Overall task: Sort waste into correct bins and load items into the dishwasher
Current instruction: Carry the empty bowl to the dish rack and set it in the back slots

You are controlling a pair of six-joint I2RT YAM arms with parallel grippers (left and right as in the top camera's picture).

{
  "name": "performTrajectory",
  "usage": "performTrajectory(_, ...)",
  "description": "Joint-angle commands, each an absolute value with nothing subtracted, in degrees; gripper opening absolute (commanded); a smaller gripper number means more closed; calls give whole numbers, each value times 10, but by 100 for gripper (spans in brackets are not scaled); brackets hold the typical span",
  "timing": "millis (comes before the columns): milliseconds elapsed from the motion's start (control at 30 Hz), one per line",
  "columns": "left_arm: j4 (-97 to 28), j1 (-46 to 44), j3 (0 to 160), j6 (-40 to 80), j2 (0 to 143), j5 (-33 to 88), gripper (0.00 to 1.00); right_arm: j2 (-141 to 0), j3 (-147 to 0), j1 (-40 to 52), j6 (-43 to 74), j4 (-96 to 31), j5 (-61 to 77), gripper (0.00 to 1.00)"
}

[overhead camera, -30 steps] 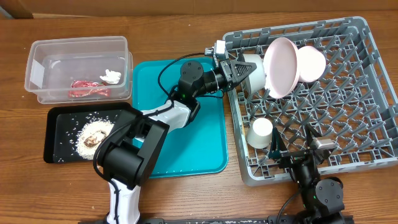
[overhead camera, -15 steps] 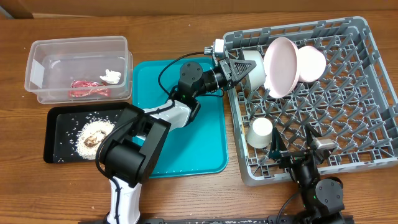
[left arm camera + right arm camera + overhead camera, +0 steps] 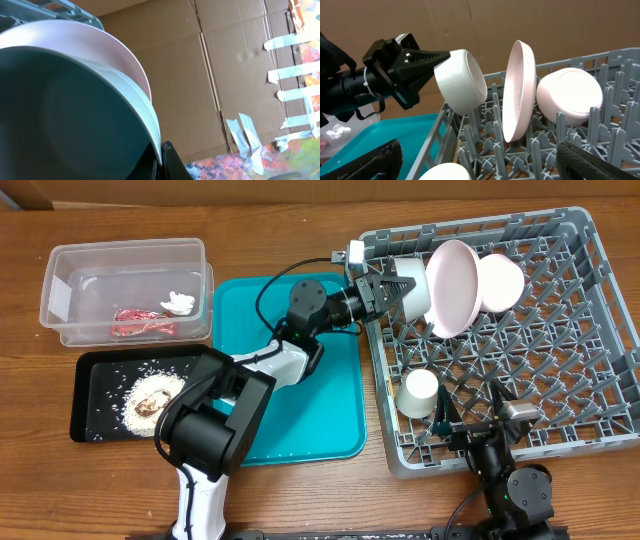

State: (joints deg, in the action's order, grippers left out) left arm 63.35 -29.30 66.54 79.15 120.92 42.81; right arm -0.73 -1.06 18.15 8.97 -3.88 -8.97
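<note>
Plastic dish rack (image 3: pixel 560 360), wooden table (image 3: pixel 300 230) — matt

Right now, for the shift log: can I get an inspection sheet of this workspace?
Surface: wooden table, teal tray on it.
Job's things: pink plate, pink bowl, white cup in grey rack; cream bowl held above it; wrapper, tissue in clear tub; rice scraps in black tray.
Clutter: nothing seen.
Grippers: left gripper shut on cream bowl; right gripper open, holding nothing.
Cables: black cable loops by left wrist.
Surroundings: cardboard, tape strips.
</note>
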Motion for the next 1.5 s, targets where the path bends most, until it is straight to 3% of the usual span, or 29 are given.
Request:
performTrajectory(0, 622, -305, 670, 758, 1215, 433, 4, -2, -4, 185, 89, -35, -89, 100)
performTrajectory(667, 566, -307, 670, 748, 1215, 409, 4, -2, -4, 185, 89, -35, -89, 100)
performTrajectory(967, 460, -308, 670, 763, 1215, 371, 8, -2, -4, 185, 89, -35, -89, 100)
performTrajectory(1067, 490, -307, 670, 763, 1215, 371, 25, -2, -4, 185, 89, -35, -89, 100)
performTrajectory(1100, 502, -305, 670, 763, 1215, 371, 38, -2, -4, 185, 89, -35, -89, 100)
performTrajectory(1133, 512, -303, 670, 766, 1215, 375, 59, -2, -4, 185, 89, -35, -89, 100)
performTrajectory(1167, 519, -300, 670, 773, 1215, 379, 96, -2, -4, 185, 89, -35, -89, 100)
performTrajectory(1200, 524, -298, 670, 783, 1215, 384, 100, -2, -4, 185, 89, -35, -89, 100)
performTrajectory(1467, 547, -272, 670, 809, 1214, 458, 100, -2, -4, 185, 89, -35, -89, 100)
